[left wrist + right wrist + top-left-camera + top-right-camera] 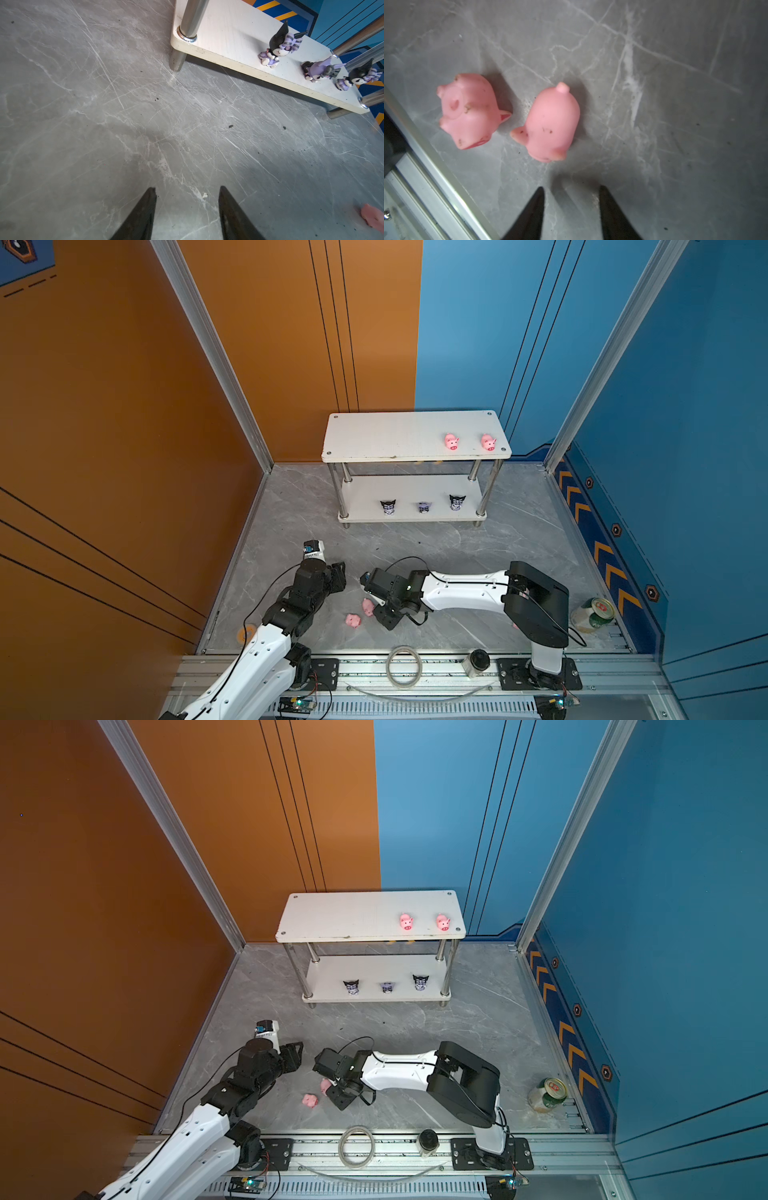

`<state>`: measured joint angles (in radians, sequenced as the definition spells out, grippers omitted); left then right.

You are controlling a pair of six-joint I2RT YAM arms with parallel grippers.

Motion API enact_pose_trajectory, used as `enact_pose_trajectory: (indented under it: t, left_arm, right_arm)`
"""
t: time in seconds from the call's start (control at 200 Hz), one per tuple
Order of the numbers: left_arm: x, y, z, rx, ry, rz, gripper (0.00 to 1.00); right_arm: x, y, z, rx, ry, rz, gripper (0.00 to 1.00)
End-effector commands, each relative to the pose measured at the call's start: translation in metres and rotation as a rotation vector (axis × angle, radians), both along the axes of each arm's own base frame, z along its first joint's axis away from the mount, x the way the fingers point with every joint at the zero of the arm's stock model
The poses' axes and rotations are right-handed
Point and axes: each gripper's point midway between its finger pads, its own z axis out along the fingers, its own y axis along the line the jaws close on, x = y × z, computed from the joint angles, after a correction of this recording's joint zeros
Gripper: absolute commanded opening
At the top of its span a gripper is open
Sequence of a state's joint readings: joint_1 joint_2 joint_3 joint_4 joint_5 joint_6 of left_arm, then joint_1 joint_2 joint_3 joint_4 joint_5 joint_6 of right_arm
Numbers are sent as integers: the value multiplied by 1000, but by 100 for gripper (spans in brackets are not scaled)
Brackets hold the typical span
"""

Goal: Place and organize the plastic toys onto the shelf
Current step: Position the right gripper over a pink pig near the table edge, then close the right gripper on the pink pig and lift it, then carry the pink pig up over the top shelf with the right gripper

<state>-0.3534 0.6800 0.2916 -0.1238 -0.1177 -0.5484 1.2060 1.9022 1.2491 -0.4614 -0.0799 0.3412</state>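
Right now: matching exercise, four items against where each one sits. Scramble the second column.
1. middle black-eared purple plastic figure
2. pink plastic pig showing its underside
3. green metal drink can
4. rightmost upright pink plastic pig

A. top board of the white two-tier shelf
B. front right corner of the grey marbled table
C. same table, between the two arms
D. shelf's lower board

Pairs: 1-D, 2-C, 3-B, 4-A

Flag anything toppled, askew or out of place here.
The middle cartoon figure on the shelf's lower board lies toppled, while its two neighbours stand upright. On the table, one pig is rolled over with its underside showing, beside a second pig; both are off the shelf.
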Motion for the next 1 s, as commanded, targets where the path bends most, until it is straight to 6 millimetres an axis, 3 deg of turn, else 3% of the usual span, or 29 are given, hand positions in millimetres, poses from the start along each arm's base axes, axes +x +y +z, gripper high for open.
enact_pose_trajectory:
  t: [0.0, 0.165, 0.706, 0.856, 0.996]
  left_arm:
    - [-2, 3, 1, -8, -8, 7, 54]
    - [-4, 5, 5, 4, -19, 8, 55]
    - [-4, 9, 5, 14, -24, 10, 55]
    - [-3, 9, 8, 11, -30, 5, 55]
    - [-4, 9, 6, 9, -27, 2, 55]
  right_arm:
    - [1, 8, 10, 6, -13, -14, 66]
    - [7, 25, -1, 29, -11, -26, 66]
    - [50, 46, 2, 85, -90, -169, 23]
    - [65, 42, 32, 88, -148, -173, 19]
    - [90, 29, 93, 85, -253, -194, 19]
